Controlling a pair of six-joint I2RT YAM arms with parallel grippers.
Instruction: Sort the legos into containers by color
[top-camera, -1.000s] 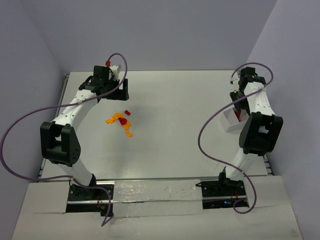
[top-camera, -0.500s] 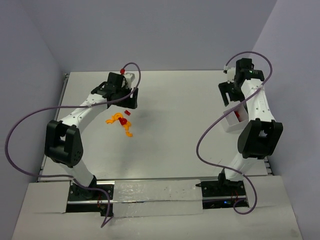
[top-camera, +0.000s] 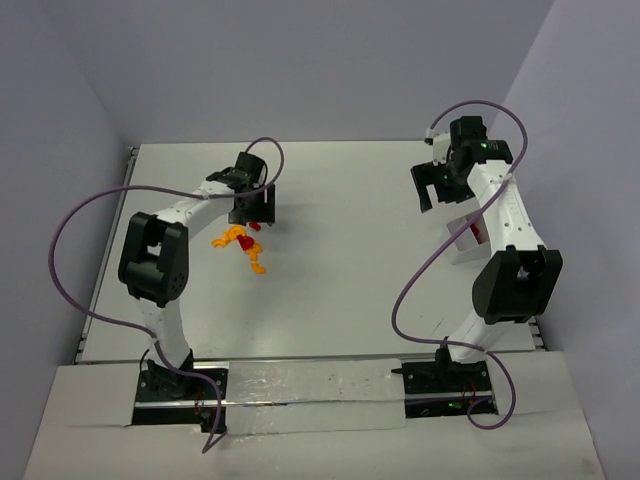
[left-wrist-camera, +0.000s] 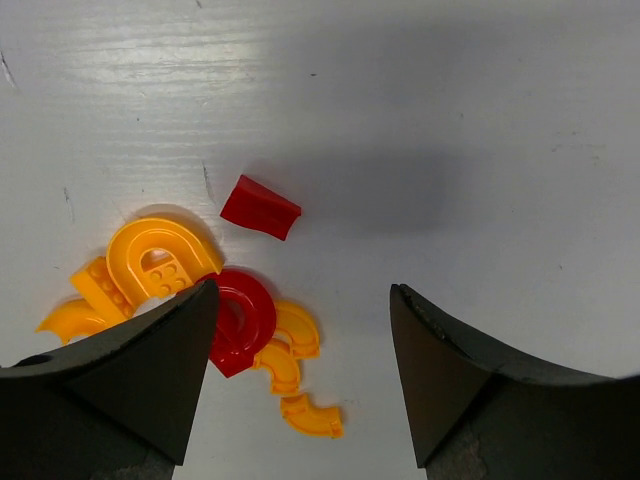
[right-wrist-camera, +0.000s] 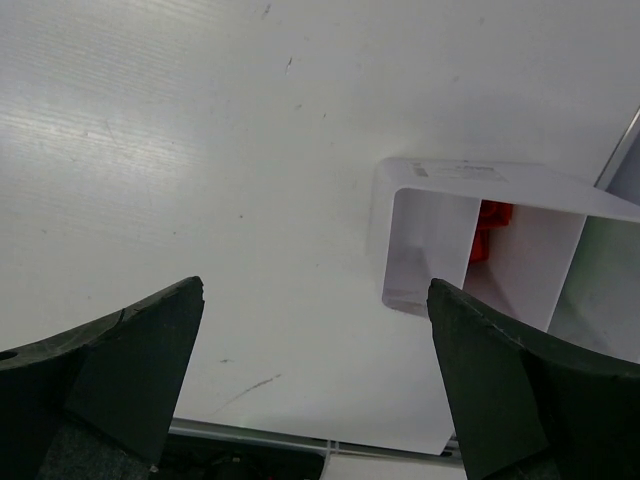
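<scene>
Left gripper (left-wrist-camera: 300, 295) hangs wide open over the legos (left-wrist-camera: 240, 320) — red and orange ones heaped by its left finger, none picked up. Right gripper (right-wrist-camera: 315, 288) is open and empty. Just beside its right finger, the container (right-wrist-camera: 430, 240) holds a red bit (right-wrist-camera: 490, 225) — most sorting looks left to do.

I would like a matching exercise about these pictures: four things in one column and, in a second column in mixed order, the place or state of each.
Column one
1. left tool
2. right tool
3. white bin
4. red wedge brick

Column two
A. has something red inside
B. open, over bare table beside the bin
C. lies alone, a little apart from the pile
D. open, over the red and orange bricks of the pile

Pairs: 1-D, 2-B, 3-A, 4-C
</scene>
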